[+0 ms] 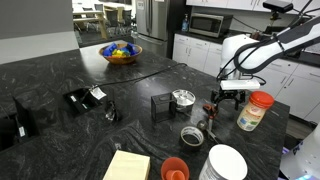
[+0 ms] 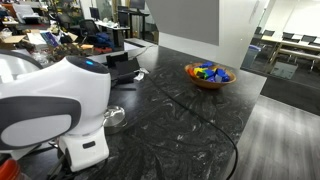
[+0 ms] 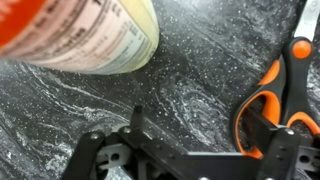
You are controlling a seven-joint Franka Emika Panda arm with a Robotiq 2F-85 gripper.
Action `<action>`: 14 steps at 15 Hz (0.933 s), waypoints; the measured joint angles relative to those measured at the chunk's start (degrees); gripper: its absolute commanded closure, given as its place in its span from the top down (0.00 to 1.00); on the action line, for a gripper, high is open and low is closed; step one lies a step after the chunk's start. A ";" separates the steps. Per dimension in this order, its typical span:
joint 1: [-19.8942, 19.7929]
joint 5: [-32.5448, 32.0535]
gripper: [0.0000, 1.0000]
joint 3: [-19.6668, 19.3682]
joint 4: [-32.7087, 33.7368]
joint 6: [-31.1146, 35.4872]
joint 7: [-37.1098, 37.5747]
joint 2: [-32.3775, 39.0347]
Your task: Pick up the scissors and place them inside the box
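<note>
Exterior views share the bowl (image 1: pixel 122 52); wrist view hugs countertop (image 3: pixel 190 70).

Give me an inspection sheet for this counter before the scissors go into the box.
Surface: dark marbled counter.
Job's things: scissors lie flat on the counter, outside the box.
Clutter: orange-lidded jar, silver tin, bowl of coloured items, yellow pad.
Grippers: gripper open, empty, close to the scissors' handles.
Cables: black cable runs across the counter.
Surroundings: white cabinets, microwave.
</note>
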 measured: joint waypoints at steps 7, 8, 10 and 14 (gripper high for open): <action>0.02 -0.44 0.24 0.26 0.19 0.33 0.51 0.01; 0.04 -0.44 0.17 0.37 0.26 0.46 0.53 0.01; 0.07 -0.44 0.03 0.62 0.31 0.74 0.55 0.01; 0.14 -0.44 0.01 0.82 0.35 1.39 0.57 0.02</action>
